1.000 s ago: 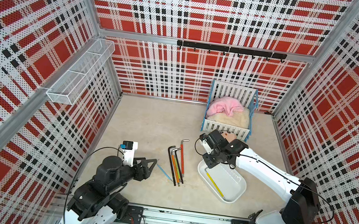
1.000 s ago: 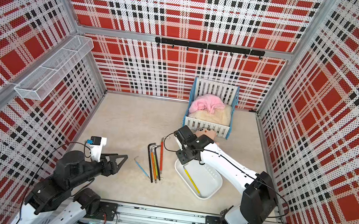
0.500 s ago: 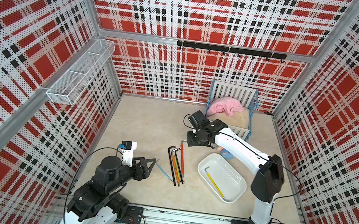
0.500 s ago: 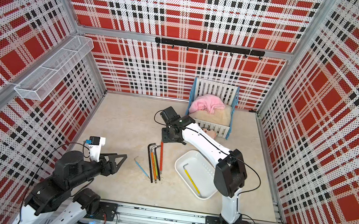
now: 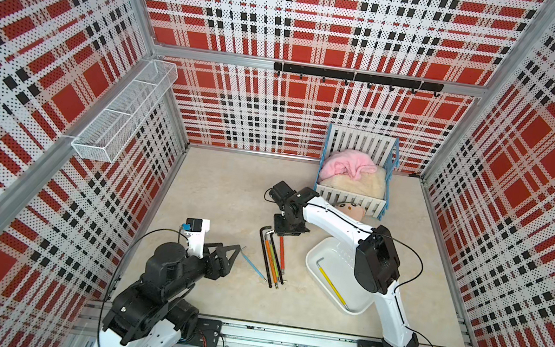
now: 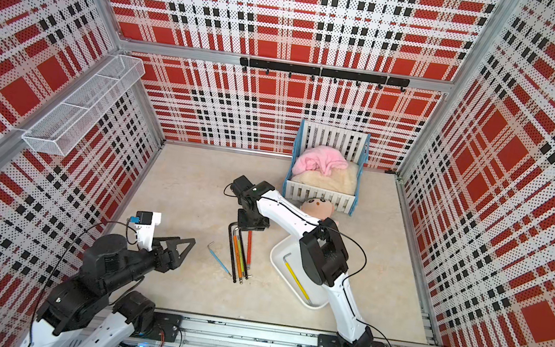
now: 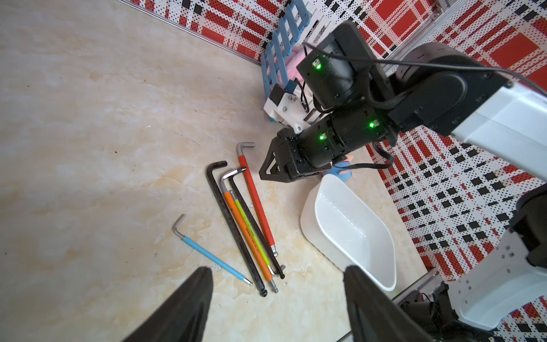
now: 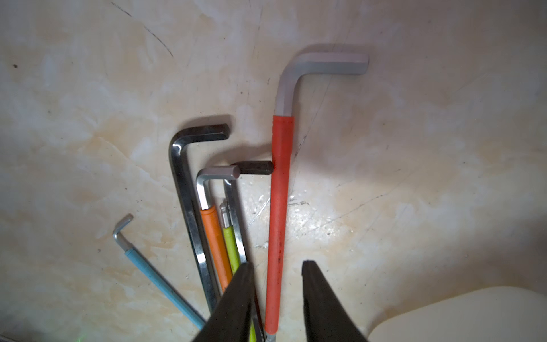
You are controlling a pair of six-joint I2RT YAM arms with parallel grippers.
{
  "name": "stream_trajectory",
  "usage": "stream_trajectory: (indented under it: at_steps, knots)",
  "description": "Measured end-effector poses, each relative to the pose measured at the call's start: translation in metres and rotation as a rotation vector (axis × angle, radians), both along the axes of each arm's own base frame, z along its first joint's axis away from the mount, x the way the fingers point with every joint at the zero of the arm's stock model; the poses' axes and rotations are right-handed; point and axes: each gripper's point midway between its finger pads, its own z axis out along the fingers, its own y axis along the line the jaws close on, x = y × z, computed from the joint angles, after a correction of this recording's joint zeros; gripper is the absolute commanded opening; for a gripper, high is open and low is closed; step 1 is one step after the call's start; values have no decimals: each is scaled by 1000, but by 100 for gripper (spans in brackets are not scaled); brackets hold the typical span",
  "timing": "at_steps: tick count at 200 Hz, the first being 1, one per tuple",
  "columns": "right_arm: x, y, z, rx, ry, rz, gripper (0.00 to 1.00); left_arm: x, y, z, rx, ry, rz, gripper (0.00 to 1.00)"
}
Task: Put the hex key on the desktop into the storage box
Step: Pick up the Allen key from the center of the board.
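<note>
Bare desktop is left open far left; the right is blocked by the storage box, crib and doll.

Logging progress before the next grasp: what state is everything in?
Red-sleeved steel hex key: flat on beige marbled desktop, ungripped.
Yellow-sleeved hex key: inside shallow white plastic storage box.
Blue-sleeved hex key: on desktop, apart.
Right gripper: open, jaws above red key.
Left gripper: open, empty.
</note>
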Motion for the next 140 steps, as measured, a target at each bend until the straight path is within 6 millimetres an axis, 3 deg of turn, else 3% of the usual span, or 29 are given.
stream_trajectory:
  at_steps: [45, 140]
  knots:
    - [3, 4, -23, -27, 30, -18, 30, 0, 0, 0, 3, -2, 0, 75]
    - [15, 15, -47, -38, 37, -35, 29, 1, 1, 0, 4, -3, 3, 75]
